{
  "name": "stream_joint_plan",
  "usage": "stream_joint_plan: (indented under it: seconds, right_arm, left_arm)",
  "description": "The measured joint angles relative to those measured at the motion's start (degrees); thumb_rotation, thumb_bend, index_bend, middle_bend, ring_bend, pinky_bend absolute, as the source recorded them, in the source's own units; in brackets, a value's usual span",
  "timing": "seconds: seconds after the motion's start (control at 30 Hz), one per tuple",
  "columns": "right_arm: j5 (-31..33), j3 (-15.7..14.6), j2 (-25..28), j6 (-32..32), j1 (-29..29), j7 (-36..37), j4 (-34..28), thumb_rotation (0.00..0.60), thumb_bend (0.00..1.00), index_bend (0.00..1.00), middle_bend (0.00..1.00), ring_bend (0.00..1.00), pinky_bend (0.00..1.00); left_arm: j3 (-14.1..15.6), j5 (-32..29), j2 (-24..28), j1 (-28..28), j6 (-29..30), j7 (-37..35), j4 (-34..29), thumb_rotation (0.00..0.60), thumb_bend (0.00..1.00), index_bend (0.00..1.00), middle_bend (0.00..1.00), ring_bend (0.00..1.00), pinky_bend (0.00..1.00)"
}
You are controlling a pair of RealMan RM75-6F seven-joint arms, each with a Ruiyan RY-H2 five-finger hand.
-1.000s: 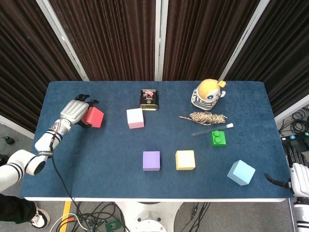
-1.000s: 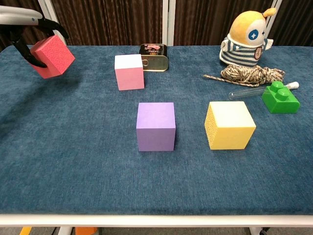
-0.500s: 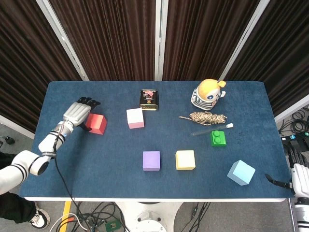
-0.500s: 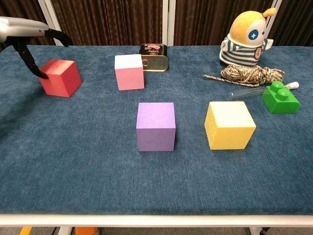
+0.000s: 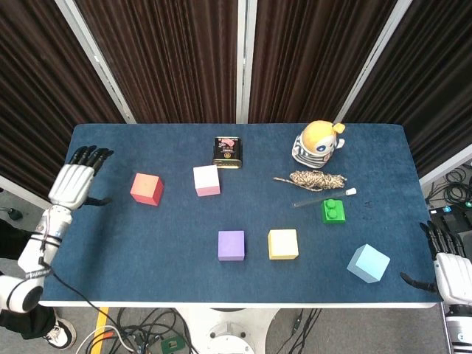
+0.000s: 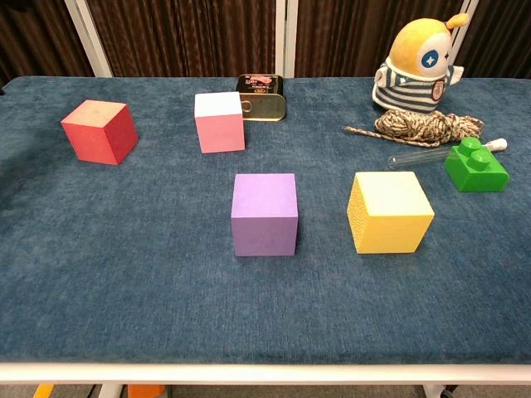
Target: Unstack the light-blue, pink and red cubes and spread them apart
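Observation:
The red cube stands alone on the blue table at the left. To its right, apart from it, sits the pink cube. The light-blue cube lies near the front right corner, seen only in the head view. My left hand hovers at the table's left edge, well left of the red cube, fingers spread and holding nothing. Beyond the right edge, my right hand is open and holds nothing. Neither hand shows in the chest view.
A purple cube and a yellow cube sit at the front middle. At the back are a tin can, a striped toy figure, a coil of rope, a test tube and a green brick.
My left hand set the red cube down on the table, let go and drew back left to the table's edge. The right hand has risen slightly, fingers now spread.

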Motion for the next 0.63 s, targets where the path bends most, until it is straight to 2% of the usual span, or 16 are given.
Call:
stream_joint_plan:
  seconds: [0.17, 0.27, 0.47, 0.63]
  right_arm:
    - [-2.01, -1.39, -4.79, 3.16, -0.96, -8.17, 5.32, 0.600, 0.00, 0.00, 0.00, 0.00, 0.00]
    - [-3.69, -2.67, -6.73, 4.61, -1.62, -9.79, 7.39, 0.600, 0.00, 0.00, 0.00, 0.00, 0.00]
    - [-6.20, -3.79, -9.02, 8.38, -3.06, -12.52, 8.79, 0.600, 0.00, 0.00, 0.00, 0.00, 0.00]
    - [-8.68, -4.89, -10.74, 11.85, -4.74, -13.55, 9.73, 0.600, 0.00, 0.00, 0.00, 0.00, 0.00]
  left_arm:
    - [2.40, 1.09, -0.61, 11.30, 14.68, 6.90, -6.39, 0.600, 0.00, 0.10, 0.09, 0.00, 0.00]
    - [4.75, 2.29, -1.75, 17.48, 19.92, 9.76, -8.20, 0.600, 0.00, 0.10, 0.09, 0.00, 0.00]
    - [7.94, 5.00, -5.12, 25.43, 25.63, 11.73, -7.97, 0.600, 0.00, 0.10, 0.09, 0.00, 0.00]
    - [8.62, 6.98, -6.95, 28.85, 27.61, 11.23, -5.81, 0.600, 0.00, 0.10, 0.11, 0.00, 0.00]
